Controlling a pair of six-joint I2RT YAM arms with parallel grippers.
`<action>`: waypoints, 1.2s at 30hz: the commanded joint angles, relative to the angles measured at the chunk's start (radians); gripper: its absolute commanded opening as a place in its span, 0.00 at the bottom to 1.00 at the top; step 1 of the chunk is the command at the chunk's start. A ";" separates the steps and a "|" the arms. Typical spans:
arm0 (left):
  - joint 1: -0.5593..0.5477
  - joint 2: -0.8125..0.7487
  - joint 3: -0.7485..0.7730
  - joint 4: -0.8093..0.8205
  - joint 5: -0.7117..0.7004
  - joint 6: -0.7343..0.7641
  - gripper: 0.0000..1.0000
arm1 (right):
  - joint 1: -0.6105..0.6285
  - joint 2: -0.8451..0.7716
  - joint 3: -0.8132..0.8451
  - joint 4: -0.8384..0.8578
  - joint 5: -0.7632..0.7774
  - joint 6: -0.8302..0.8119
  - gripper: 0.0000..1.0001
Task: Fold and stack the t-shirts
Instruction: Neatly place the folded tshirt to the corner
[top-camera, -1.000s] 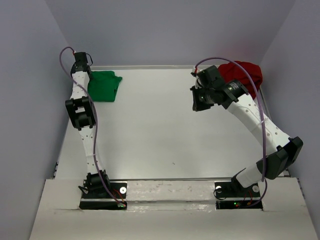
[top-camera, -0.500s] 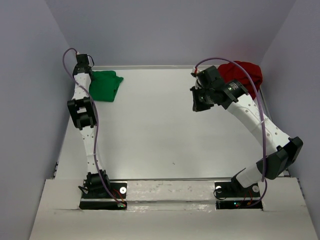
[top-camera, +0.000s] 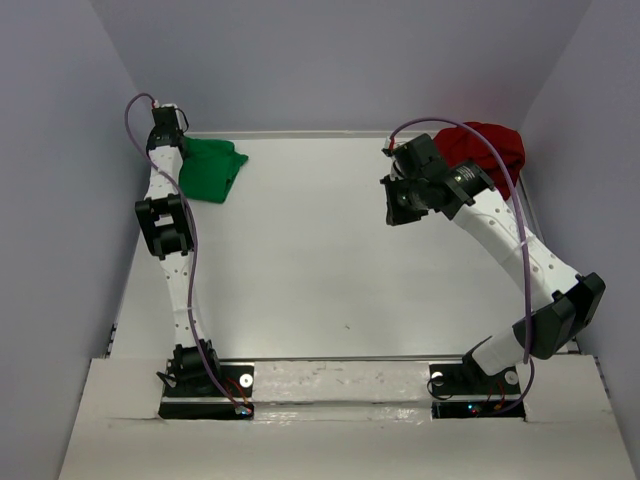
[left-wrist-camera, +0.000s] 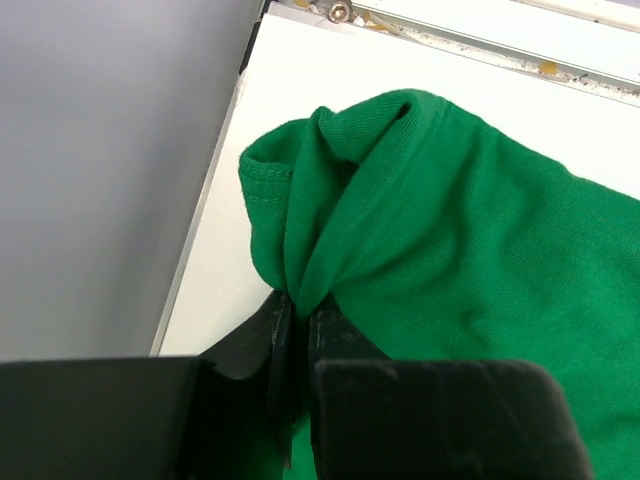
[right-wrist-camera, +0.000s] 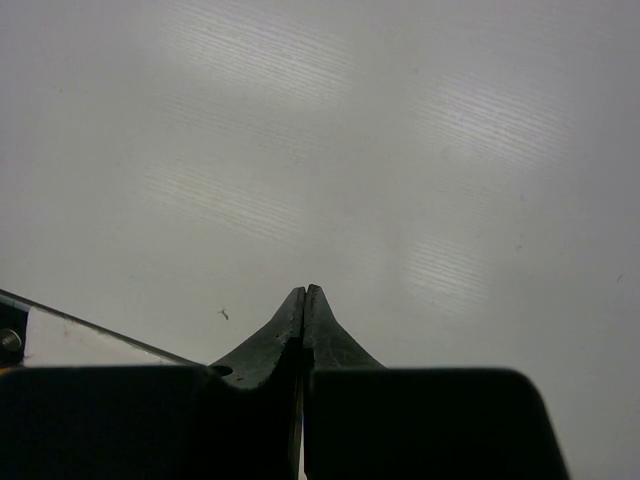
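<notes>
Left claw (left-wrist-camera: 293, 318) pinches bunched fold of green t-shirt (left-wrist-camera: 460, 240) beside stitched edge. Cloth gathers into ridge at jaws; rest drapes on desk (top-camera: 300, 270) at far left corner, close to wall (left-wrist-camera: 100, 170). Edge grip probably chosen so garment can be adjusted where it lies. Right claw (right-wrist-camera: 304, 298) pressed together, empty, poised over bare desk just in front of dark red t-shirt (top-camera: 492, 148), heaped at far right corner. Green shirt folded, red one not; stacking not yet begun.
</notes>
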 joint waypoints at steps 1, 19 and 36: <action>0.004 -0.006 0.037 0.047 -0.010 0.009 0.09 | 0.010 -0.025 -0.001 0.010 0.008 0.014 0.00; -0.002 -0.183 -0.191 0.123 -0.188 -0.115 0.55 | 0.010 -0.071 -0.052 0.034 -0.024 0.002 0.00; -0.033 -0.341 -0.231 0.107 -0.357 -0.074 0.99 | 0.010 -0.190 -0.141 0.060 -0.044 -0.007 0.00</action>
